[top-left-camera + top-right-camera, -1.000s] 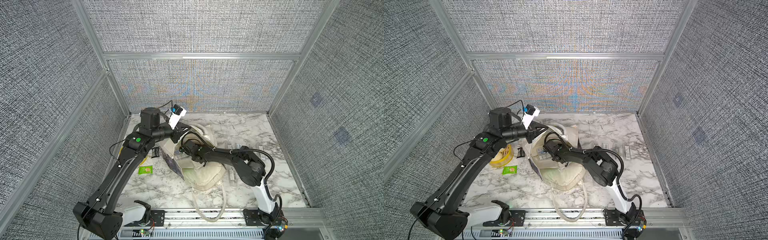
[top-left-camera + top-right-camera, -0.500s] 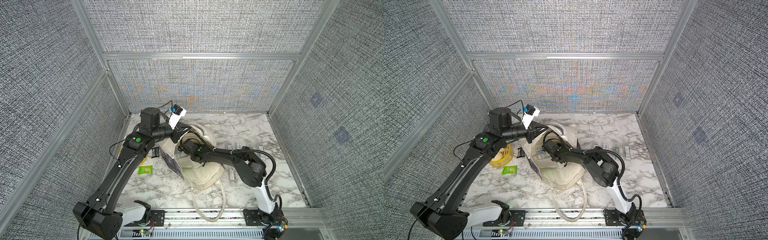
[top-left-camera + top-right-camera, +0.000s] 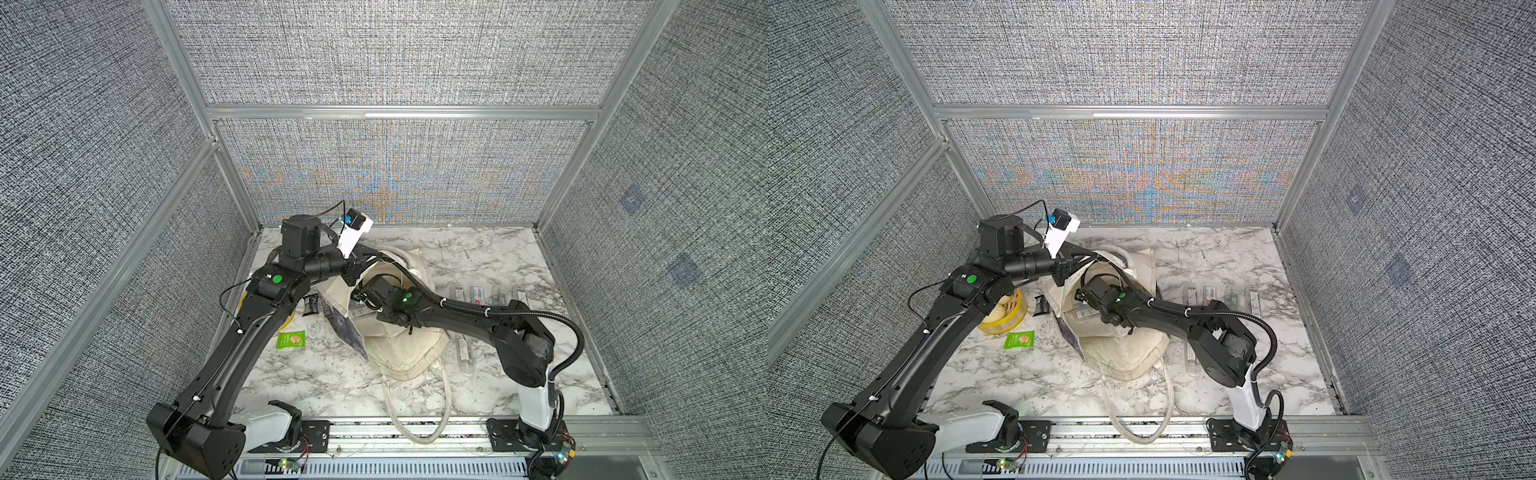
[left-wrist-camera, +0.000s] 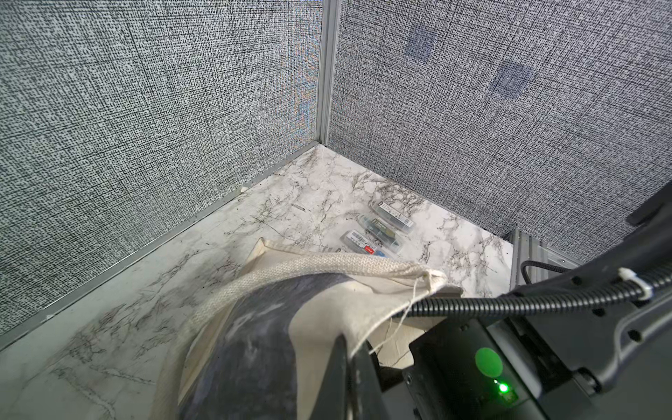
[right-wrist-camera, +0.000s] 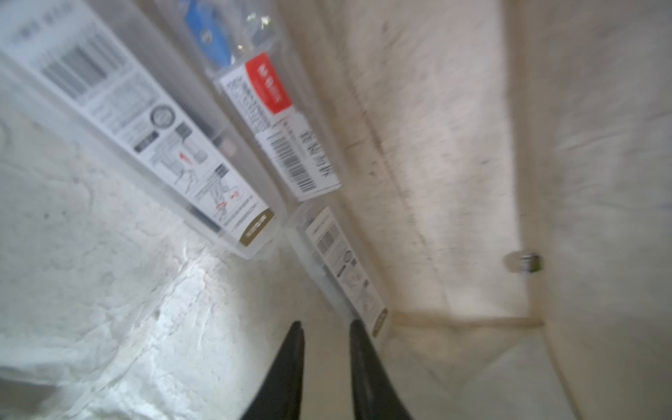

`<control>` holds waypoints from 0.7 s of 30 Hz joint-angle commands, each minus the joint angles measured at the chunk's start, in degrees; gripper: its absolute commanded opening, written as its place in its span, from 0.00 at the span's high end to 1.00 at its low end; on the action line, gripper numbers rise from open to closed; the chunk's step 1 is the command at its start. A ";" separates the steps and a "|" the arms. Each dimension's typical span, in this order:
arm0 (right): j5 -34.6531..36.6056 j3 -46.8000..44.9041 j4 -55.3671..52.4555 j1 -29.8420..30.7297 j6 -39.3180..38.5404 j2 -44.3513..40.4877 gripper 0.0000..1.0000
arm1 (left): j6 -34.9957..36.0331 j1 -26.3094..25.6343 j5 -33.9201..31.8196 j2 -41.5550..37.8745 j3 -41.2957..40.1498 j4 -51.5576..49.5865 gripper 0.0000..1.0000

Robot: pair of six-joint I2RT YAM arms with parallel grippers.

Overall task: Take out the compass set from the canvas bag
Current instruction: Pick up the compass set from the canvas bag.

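Compass set: three clear cases lie on the floor inside the canvas bag (image 5: 454,182). I judge the small case (image 5: 345,269) to be the one to take, since it lies closest to the right hand (image 5: 325,323).
Direction from the hand: the small case is ahead of the fingertips and off to one side. Its near end is just beside one finger, outside the gap. The blur hides whether they touch.
Long axis: it runs away from the hand, roughly in line with the fingers and slanted a little. By my reading the jaws would close across its narrow width.
Other cases: the red-label case (image 5: 276,120) and the long case (image 5: 145,127) lie farther ahead, side by side, on much the same slant.
Right hand: it is deep inside the bag, with a narrow gap between the jaws and nothing in it.
Left hand: the left hand (image 4: 351,349) is clamped on the cloth rim and holds the mouth up. It sits above and behind the right hand.
Nearer arm: the right, clearly. The left is busy at the rim.
Coming move: likely a small sideways shift, perhaps with wider jaws, to straddle the small case.
Bag: in both top views the canvas bag (image 3: 407,353) (image 3: 1129,353) lies on the bench (image 3: 478,249).
Outside the bag: the loose cases (image 3: 478,295) sit on the bench, well apart from either hand.
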 commanded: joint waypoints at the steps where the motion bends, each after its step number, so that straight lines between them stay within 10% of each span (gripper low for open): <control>1: -3.32 -0.91 -2.89 -0.80 -6.37 0.52 0.59 | -0.31 0.06 1.23 -0.38 0.08 3.52 1.00; 8: 1.44 -15.59 21.08 -1.54 -30.69 -0.47 0.34 | -0.31 0.06 1.58 -0.64 0.09 3.48 1.00; 21: 8.71 -21.35 56.59 -0.59 -41.62 5.62 0.41 | -0.23 0.06 1.95 -0.80 0.07 3.43 1.00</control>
